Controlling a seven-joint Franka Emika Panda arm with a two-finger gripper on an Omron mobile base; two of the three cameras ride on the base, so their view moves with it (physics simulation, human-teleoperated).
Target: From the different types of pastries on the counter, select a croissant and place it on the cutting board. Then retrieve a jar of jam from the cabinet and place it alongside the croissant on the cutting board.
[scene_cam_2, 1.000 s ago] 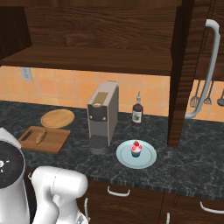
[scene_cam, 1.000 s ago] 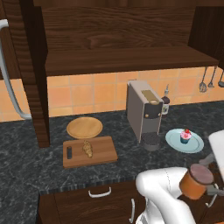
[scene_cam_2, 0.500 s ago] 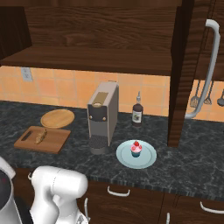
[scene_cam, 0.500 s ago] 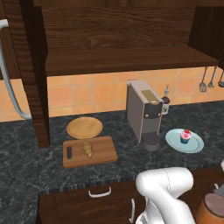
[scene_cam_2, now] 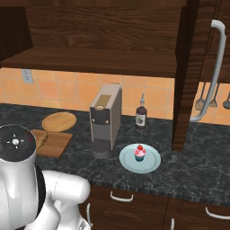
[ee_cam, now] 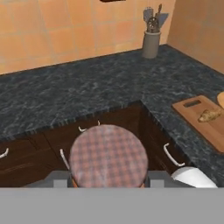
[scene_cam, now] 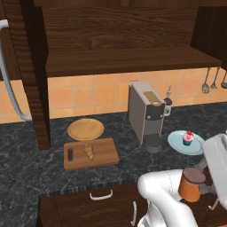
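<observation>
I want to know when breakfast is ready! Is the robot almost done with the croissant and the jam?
Done: the croissant lies on the cutting board. In hand: the gripper is shut on the jam jar, low beside the counter. Left: carry the jar over and set it down beside the croissant.

Both base views look forward and down from behind the arm, left and right, sharing the counter (scene_cam: 26,177) with coffee machine (scene_cam: 146,114), cupcake plate (scene_cam_2: 150,165) and board (scene_cam: 104,155), while the hand view sits close over the jar lid (ee_cam: 108,155), facing a counter corner.
</observation>
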